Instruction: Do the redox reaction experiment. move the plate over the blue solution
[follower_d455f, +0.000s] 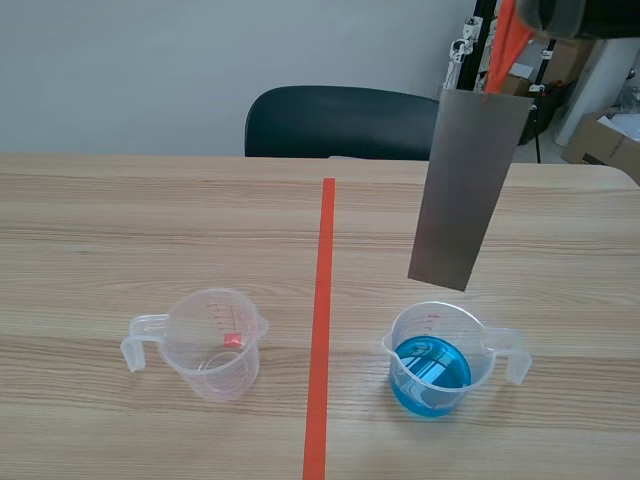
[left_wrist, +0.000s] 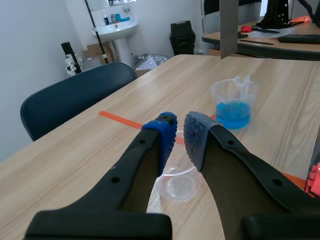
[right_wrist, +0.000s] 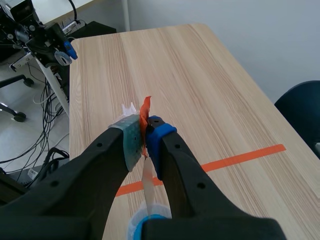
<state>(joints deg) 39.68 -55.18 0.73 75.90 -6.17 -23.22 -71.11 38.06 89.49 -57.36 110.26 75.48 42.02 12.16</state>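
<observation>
A grey metal plate (follower_d455f: 466, 185) hangs upright above the table, its lower edge a little above and behind the clear beaker of blue solution (follower_d455f: 432, 362). My right gripper (follower_d455f: 520, 30) is shut on the plate's orange-taped top. In the right wrist view the gripper (right_wrist: 145, 132) pinches the orange tab, and the plate (right_wrist: 146, 185) runs edge-on down toward the blue beaker (right_wrist: 145, 222). My left gripper (left_wrist: 180, 127) is shut on nothing off to the left of the empty beaker (left_wrist: 176, 182). That view also shows the blue beaker (left_wrist: 233, 102) and the plate (left_wrist: 228, 27) farther off.
An empty clear measuring beaker (follower_d455f: 210, 345) stands left of the orange-red tape line (follower_d455f: 322, 320). A dark chair (follower_d455f: 340, 122) sits at the table's far edge. Cardboard boxes (follower_d455f: 605, 140) and stands lie beyond the far right corner.
</observation>
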